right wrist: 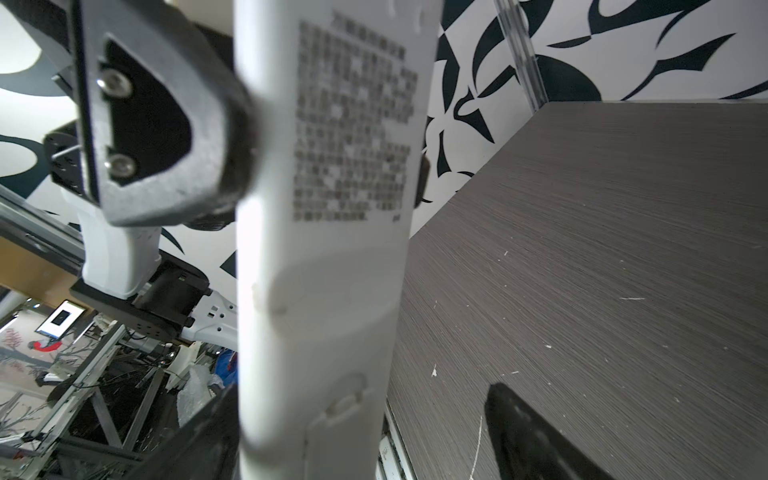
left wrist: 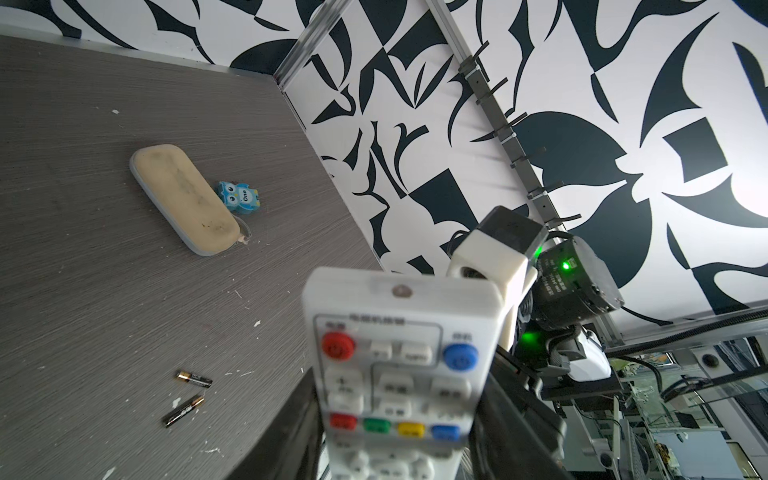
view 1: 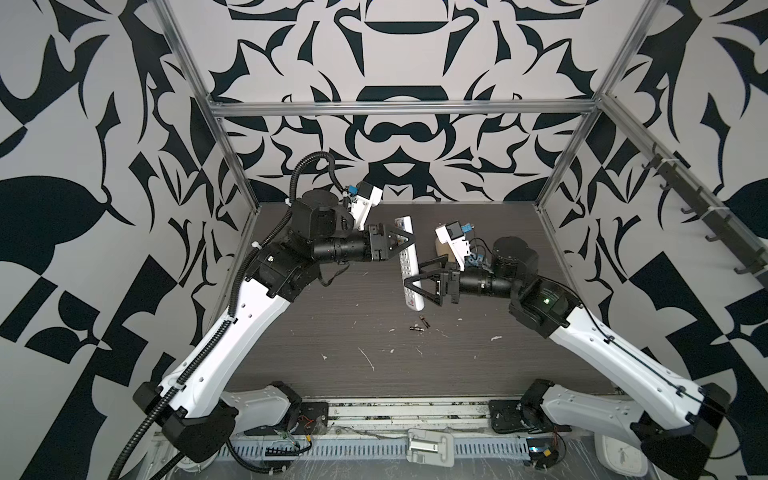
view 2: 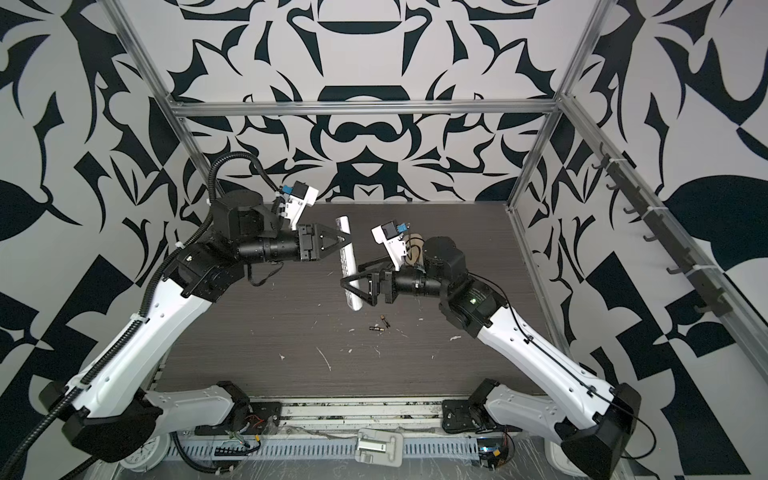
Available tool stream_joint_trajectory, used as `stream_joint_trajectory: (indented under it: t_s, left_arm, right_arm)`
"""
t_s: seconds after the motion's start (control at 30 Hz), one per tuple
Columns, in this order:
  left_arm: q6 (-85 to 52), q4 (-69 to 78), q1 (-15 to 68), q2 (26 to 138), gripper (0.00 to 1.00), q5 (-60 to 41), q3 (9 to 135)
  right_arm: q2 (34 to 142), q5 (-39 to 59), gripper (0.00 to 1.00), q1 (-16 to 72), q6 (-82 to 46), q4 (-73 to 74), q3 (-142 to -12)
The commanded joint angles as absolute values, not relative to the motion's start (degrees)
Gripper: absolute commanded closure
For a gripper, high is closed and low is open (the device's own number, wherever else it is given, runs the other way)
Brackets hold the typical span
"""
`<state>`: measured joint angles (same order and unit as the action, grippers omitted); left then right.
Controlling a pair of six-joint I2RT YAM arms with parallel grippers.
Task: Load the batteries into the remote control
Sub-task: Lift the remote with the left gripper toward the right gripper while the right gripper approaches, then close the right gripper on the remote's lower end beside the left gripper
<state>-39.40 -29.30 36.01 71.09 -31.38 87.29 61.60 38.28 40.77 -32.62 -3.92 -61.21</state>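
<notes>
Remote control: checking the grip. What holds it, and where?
Left gripper clamps the remote control, side edges, near its power-button end; right gripper open around it.

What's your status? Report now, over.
Left tool clamped on remote control, lifted off table. Right tool open around its near end. Batteries loose on table; back cover looks shut.

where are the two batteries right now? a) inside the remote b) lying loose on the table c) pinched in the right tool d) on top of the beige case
b: both batteries lie on the bare table, while the left tool holds the remote control above it.
</notes>
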Motion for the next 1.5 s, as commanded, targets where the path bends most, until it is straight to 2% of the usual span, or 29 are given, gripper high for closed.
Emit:
stream_joint_trajectory:
  t_s: [0.0, 0.2, 0.63, 0.77, 1.03, 1.17, 1.27, 1.47]
  left_arm:
    - [-39.7, -27.3, 35.8, 70.8, 0.67, -33.0, 88.2]
    - [-40.0, -26.5, 35.8, 71.1, 0.67, -33.5, 89.1]
    - [-40.7, -27.2, 35.8, 72.6, 0.70, -36.5, 93.6]
    - [-40.9, -27.6, 35.8, 72.6, 0.73, -36.7, 94.1]
    - [-40.8, -28.3, 35.8, 72.5, 0.73, -36.3, 94.3]
    - [-40.9, -27.8, 35.8, 72.2, 0.73, -36.1, 94.2]
    - [-41.0, -27.3, 35.8, 72.5, 0.73, -36.3, 94.2]
    - [-41.1, -25.9, 35.8, 72.6, 0.74, -36.5, 93.6]
  right_arm:
    - [62.8, 43.3, 0.07, 40.5, -34.0, 1.3, -62.3]
    - [62.9, 45.6, 0.04, 39.6, -35.9, 4.0, -61.2]
    - [60.8, 52.5, 0.04, 38.6, -33.4, -2.9, -62.7]
    - [61.1, 52.7, 0.06, 38.3, -33.9, -0.9, -62.4]
    - [62.4, 56.0, 0.09, 37.9, -36.0, 4.1, -62.2]
    - [62.9, 56.7, 0.12, 37.8, -36.9, 5.5, -62.4]
    - [63.1, 56.4, 0.21, 37.8, -37.0, 5.8, -62.4]
    - [62.6, 56.3, 0.28, 37.7, -37.4, 6.1, -62.6]
